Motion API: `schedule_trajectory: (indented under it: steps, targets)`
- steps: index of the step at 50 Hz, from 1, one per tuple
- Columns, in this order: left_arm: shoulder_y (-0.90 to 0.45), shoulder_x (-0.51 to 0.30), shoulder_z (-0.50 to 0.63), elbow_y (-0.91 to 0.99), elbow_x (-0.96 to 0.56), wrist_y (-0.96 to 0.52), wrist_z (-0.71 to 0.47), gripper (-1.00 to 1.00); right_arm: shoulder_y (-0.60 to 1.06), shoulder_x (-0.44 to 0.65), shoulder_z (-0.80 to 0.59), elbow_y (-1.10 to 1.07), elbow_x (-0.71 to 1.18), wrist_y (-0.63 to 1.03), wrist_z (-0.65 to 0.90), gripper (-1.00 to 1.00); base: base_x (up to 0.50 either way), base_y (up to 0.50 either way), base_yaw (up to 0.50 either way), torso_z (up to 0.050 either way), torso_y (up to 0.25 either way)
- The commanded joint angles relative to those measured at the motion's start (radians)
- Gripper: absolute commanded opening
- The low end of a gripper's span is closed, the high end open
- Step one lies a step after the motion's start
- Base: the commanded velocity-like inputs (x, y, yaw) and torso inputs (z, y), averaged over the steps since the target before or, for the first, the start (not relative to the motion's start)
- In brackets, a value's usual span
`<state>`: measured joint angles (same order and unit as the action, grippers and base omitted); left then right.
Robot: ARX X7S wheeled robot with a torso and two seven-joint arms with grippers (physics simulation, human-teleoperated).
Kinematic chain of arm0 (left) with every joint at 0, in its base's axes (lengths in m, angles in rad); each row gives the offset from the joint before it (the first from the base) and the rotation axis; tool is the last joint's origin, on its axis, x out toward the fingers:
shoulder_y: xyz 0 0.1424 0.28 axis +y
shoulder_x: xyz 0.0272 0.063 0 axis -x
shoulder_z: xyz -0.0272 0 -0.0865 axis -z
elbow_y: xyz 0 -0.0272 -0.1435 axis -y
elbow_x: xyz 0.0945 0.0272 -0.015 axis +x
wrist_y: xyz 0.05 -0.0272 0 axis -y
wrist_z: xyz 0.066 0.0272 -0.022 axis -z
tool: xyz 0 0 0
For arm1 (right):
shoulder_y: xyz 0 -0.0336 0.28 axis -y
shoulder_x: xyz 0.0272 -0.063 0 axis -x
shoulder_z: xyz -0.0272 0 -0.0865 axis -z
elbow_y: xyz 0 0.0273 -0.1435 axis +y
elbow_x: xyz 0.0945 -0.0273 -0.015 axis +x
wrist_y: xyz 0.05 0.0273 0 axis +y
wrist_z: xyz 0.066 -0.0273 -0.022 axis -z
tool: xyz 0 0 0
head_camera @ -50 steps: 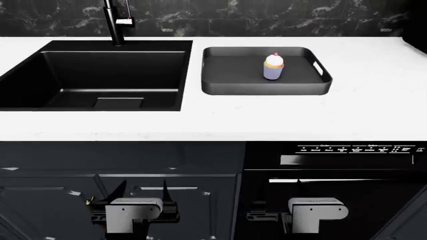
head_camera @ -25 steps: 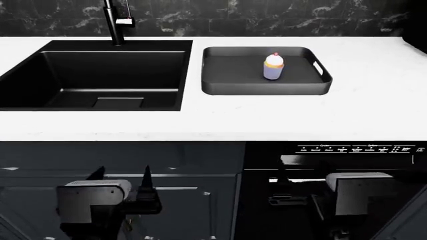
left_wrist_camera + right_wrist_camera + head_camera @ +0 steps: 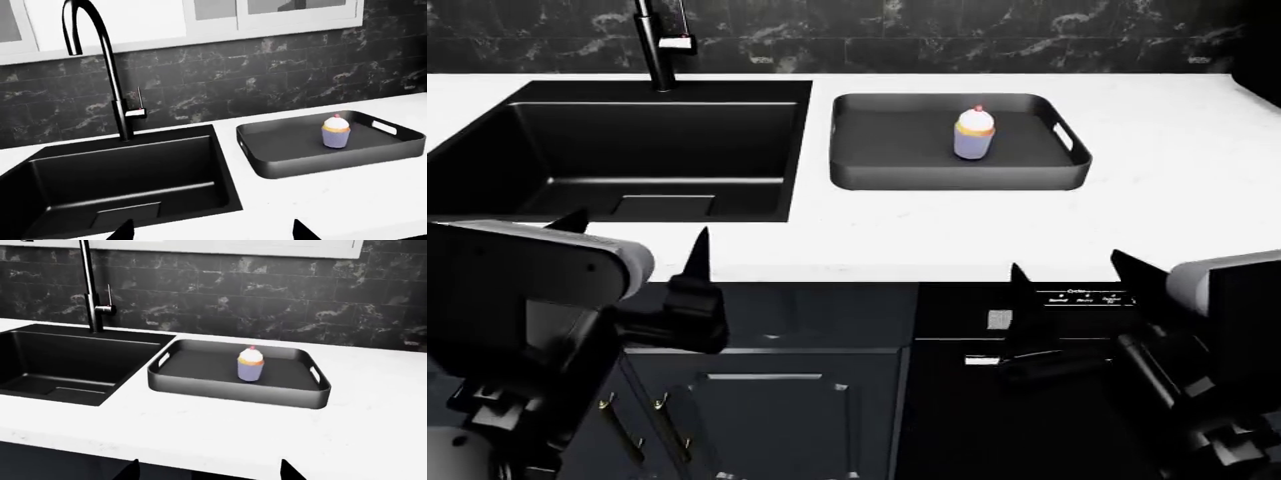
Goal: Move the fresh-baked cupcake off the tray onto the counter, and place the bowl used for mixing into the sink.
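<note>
Both tools, left tool (image 3: 634, 240) and right tool (image 3: 1068, 280), are open and empty. I should bring one straight over the cupcake (image 3: 974, 133) standing in the tray (image 3: 881, 170), then close softly.

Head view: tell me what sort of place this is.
Most likely a kitchen: a black sink with a tall tap, a white stone counter, and a cupcake on a tray.

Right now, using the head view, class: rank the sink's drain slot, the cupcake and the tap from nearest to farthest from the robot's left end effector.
1. Drain slot: in the sink floor, just beyond the left end effector.
2. Tap: at the back wall, behind the sink.
3. Cupcake: across to the right, standing on the tray.
</note>
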<state>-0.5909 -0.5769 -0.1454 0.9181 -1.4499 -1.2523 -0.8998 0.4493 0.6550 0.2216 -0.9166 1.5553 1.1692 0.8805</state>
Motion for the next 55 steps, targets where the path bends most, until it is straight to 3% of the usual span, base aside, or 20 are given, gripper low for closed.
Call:
schedule_trajectory:
  steps: [1,55]
  targets:
    - [-0.118,-0.043,0.008,0.027,-0.133,-0.066,-0.101,1.00,0.168,0.075,-0.022,0.012,0.209,0.025,0.185,1.00,0.00,0.00,0.00,0.000,0.000]
    - [-0.164,-0.079,0.080,0.021,-0.203,-0.021,-0.177,1.00,0.162,0.098,-0.023,0.007,0.171,0.011,0.155,1.00,0.23,0.00,0.00,0.000,0.000]
